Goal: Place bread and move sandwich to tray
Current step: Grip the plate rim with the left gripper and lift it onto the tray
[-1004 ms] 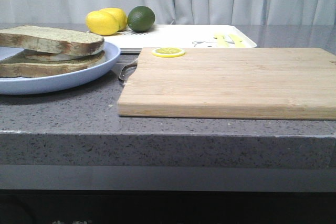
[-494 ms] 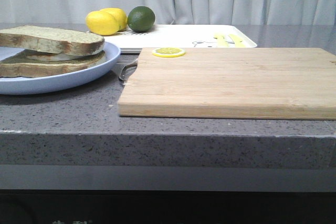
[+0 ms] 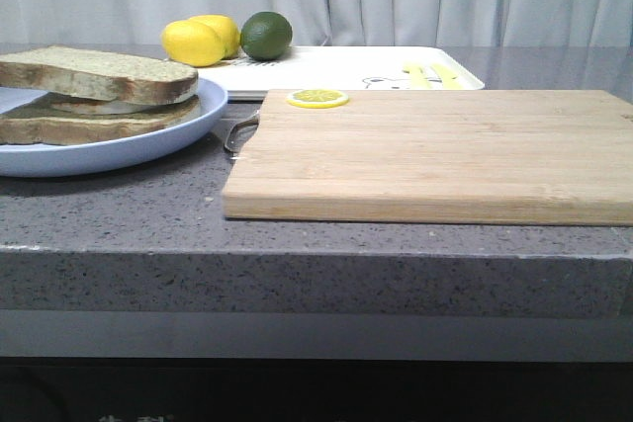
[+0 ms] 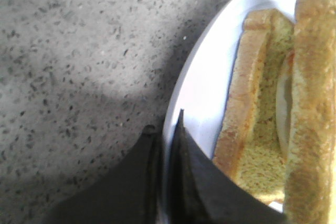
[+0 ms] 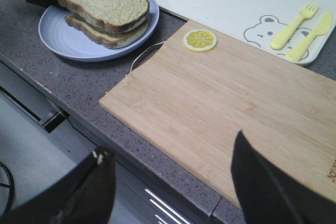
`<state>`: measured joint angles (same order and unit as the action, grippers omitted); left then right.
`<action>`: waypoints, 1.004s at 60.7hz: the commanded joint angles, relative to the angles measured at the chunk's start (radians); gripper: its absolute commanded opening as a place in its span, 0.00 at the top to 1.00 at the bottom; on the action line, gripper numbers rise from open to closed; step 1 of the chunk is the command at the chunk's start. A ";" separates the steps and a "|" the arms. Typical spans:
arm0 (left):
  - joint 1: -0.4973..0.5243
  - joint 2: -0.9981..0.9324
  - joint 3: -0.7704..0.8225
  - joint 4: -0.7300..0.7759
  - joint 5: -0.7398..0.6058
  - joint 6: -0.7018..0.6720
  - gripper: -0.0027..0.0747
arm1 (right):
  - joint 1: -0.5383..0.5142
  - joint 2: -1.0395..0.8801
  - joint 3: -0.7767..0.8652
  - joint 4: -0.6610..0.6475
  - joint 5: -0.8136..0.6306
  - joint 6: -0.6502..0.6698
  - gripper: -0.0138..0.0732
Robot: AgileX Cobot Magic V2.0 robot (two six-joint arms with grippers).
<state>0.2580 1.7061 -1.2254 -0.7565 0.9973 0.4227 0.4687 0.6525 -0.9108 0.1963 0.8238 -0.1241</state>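
The bread (image 3: pixel 94 74) lies as the top slice of the sandwich (image 3: pixel 89 124) on the pale blue plate (image 3: pixel 148 150) at the table's left; egg white shows between the slices (image 5: pixel 123 29). In the left wrist view, my left gripper (image 4: pixel 165 121) is shut on the plate's rim (image 4: pixel 205 82), one finger on each side, next to the sandwich (image 4: pixel 262 129). My right gripper (image 5: pixel 172 145) is open and empty above the table's front edge. The white tray (image 3: pixel 326 66) lies behind the cutting board. Neither gripper shows in the front view.
A wooden cutting board (image 3: pixel 435 155) fills the table's middle and right, with a lemon slice (image 3: pixel 317 98) at its far left corner. Two lemons (image 3: pixel 193 42) and a lime (image 3: pixel 266 35) sit at the tray's far left. A yellow fork and knife (image 5: pixel 302 27) lie on the tray.
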 commanded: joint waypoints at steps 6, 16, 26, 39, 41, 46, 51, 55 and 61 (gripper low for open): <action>-0.001 -0.042 -0.113 -0.151 0.066 0.026 0.99 | -0.006 -0.002 -0.025 -0.002 -0.067 -0.002 0.28; -0.002 -0.042 -0.203 -0.242 0.086 0.026 0.99 | -0.006 -0.002 -0.025 -0.002 -0.067 -0.002 0.28; -0.033 -0.031 -0.280 -0.317 -0.003 0.016 0.99 | -0.006 -0.002 -0.025 -0.002 -0.067 -0.002 0.28; -0.122 0.083 -0.441 -0.319 0.018 -0.077 0.99 | -0.006 -0.002 -0.025 -0.002 -0.067 -0.002 0.28; -0.137 0.108 -0.473 -0.317 0.020 -0.100 0.99 | -0.006 -0.002 -0.025 -0.002 -0.067 -0.002 0.28; -0.169 0.163 -0.541 -0.299 0.024 -0.171 0.99 | -0.006 -0.002 -0.025 -0.002 -0.067 -0.002 0.28; -0.199 0.220 -0.617 -0.234 0.029 -0.244 0.99 | -0.006 -0.002 -0.025 -0.002 -0.067 -0.002 0.28; -0.215 0.268 -0.669 -0.176 0.044 -0.315 0.99 | -0.006 -0.002 -0.025 -0.002 -0.067 -0.002 0.28; -0.234 0.345 -0.761 -0.131 0.088 -0.376 0.99 | -0.006 -0.002 -0.025 -0.002 -0.067 -0.002 0.28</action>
<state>0.0388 2.0603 -1.8859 -0.8366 1.0665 0.1254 0.4687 0.6525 -0.9108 0.1963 0.8238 -0.1241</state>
